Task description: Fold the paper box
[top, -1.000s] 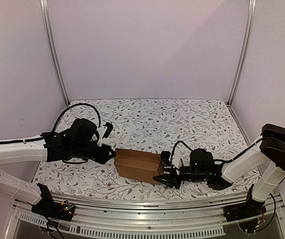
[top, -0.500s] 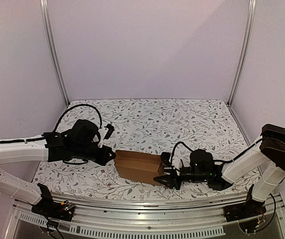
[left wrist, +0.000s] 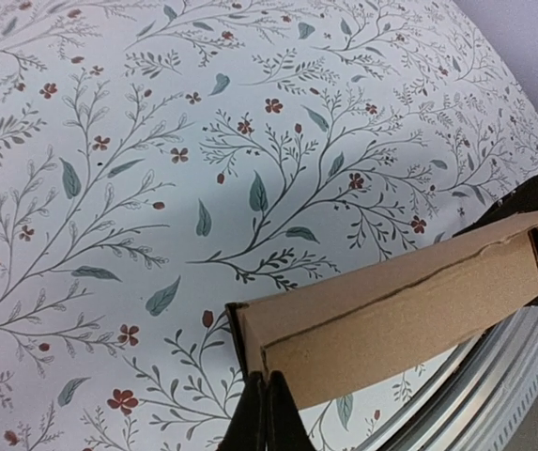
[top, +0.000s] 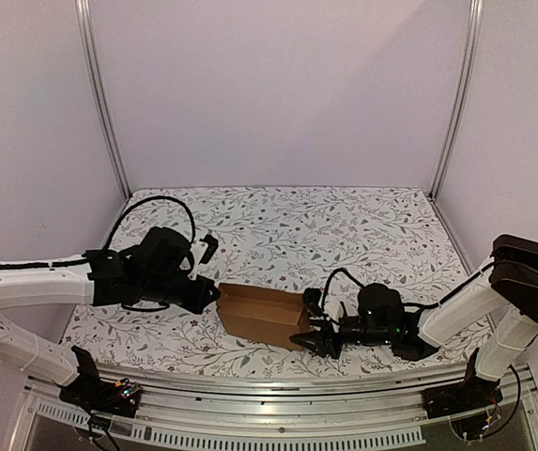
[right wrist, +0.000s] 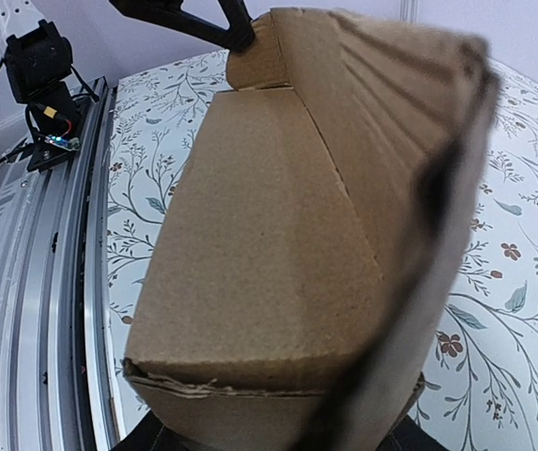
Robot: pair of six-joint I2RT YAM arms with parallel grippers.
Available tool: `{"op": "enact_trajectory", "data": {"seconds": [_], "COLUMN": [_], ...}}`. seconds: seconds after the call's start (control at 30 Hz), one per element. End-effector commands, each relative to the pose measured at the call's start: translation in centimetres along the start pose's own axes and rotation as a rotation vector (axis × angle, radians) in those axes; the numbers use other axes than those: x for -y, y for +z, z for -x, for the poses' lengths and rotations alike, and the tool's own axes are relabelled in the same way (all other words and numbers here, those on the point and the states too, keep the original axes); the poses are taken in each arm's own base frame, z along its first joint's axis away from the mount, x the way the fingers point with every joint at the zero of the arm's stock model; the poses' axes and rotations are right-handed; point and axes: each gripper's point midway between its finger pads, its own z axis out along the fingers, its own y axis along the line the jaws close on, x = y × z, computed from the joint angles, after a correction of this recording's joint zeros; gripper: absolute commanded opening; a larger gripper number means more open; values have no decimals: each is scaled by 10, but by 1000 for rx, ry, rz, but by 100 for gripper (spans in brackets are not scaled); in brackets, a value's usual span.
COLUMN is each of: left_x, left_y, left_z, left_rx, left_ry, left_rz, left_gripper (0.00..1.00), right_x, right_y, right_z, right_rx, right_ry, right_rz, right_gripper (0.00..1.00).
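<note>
1. The back wall [top: 278, 85] is plain and pale. It stands behind everything.
2. The table [top: 344, 225] has a white cloth with little leaves and red flowers on it.
3. A metal rail [top: 278, 390] runs along the near edge of the table, where the arms are fixed.
4. The left arm [top: 34, 282] is white and black. It reaches in low from the left side toward the middle of the table.
5. The right arm [top: 456, 310] reaches in low from the right side, close to the near edge.
6. The paper box [top: 261, 313] is plain brown cardboard. It is near the front of the table, in the middle, right between the two claws. Its top is open. Its long side runs from left to right. From the right wrist it fills about half the view, so I cannot tell if it rests on the cloth.
7. The right claw [top: 313, 338] is at the right end of the box, by its near corner. Its jaws are about half apart, and the end of the box sits between them. It looks like it is gripping the box there.
8. The left claw [top: 212, 293] is at the left end of the box. It is pinched all the way closed. From the left wrist, the thin corner edge of the cardboard runs down into its fingers [left wrist: 250, 423], so it seems to hold the box by that edge.
</note>
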Motion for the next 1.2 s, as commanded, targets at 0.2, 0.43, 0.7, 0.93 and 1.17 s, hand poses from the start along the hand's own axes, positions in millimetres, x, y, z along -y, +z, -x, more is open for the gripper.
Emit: {"op": "enact_trajectory", "data": {"seconds": [0.2,0.43,0.7,0.93,1.17], "left_x": [7,9,19,27,26], "left_y": [5,3,-4,-13,-15], "left_z": [-41,-45,-39,-30,-27], "left_rx": [-123,-130,-113,-82,-86], "left_ry": [48,54,45,32,43], "left_rz": [28,34,-1,-33,-18], "left_gripper": [0,0,0,0,0], "right_x": [24,26,26,25,24], "right_y": [1,1,1,2,3], "right_z": [-5,-7,-7,-7,-8], "right_rx": [14,15,19,19,17], "right_ry": [39,48,54,54,53], "right_rz": [-128,-139,-136,-129,-125], "right_gripper": [35,38,37,29,27]}}
